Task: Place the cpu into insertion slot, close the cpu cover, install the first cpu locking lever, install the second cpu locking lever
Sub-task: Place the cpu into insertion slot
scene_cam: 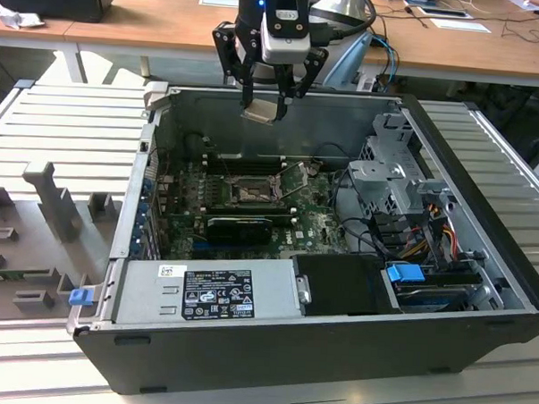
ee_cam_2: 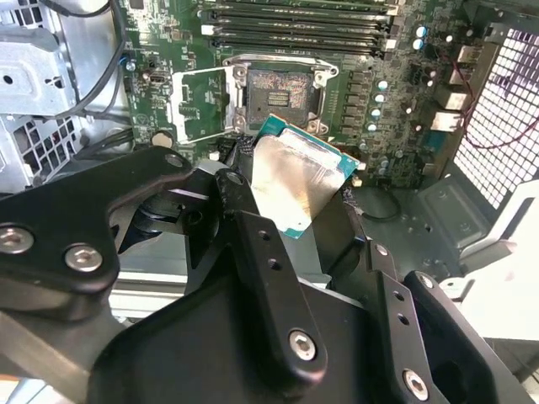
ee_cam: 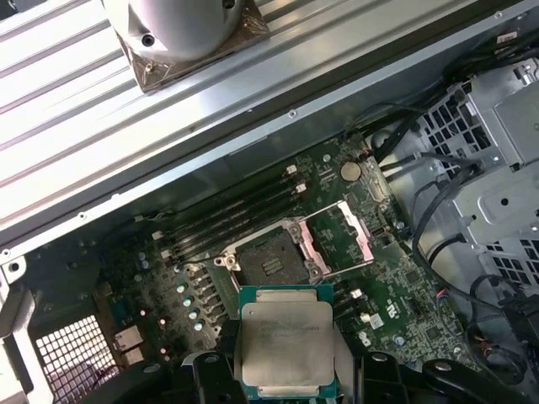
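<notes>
Gripper (scene_cam: pixel 268 101): set wide around the cpu (scene_cam: pixel 261 112), gripping it by two opposite edges. In the second wrist view the black fingers (ee_cam_2: pixel 251 231) press against either side of the chip.

Cpu: in the exterior view it hangs tilted in front of the far wall of the open computer case (scene_cam: pixel 335 348). It is raised clear of the motherboard (scene_cam: pixel 315 226) and well apart from the socket. Its pale metal top shows in both wrist views (ee_cam: pixel 285 343), with a green edge around it.

Insertion slot (ee_cam: pixel 268 261): uncovered and unoccupied, with its dark contact field exposed inside a metal-edged rim. In the exterior view it sits near the middle of the board (scene_cam: pixel 250 194).

Cpu cover (ee_cam: pixel 341 236): swung open and lying beside the slot, hinged along the shared edge. Green board shows through its square window. The second wrist view shows the same (ee_cam_2: pixel 202 101).

Surroundings: long black memory slots (ee_cam: pixel 227 215) run alongside the socket on the side away from the held chip. A grey power supply (scene_cam: pixel 207 293) with a label occupies the near side of the case. A metal drive cage (scene_cam: pixel 396 172) stands on the exterior view's right. The case lies on a ribbed grey surface (scene_cam: pixel 76 122).
</notes>
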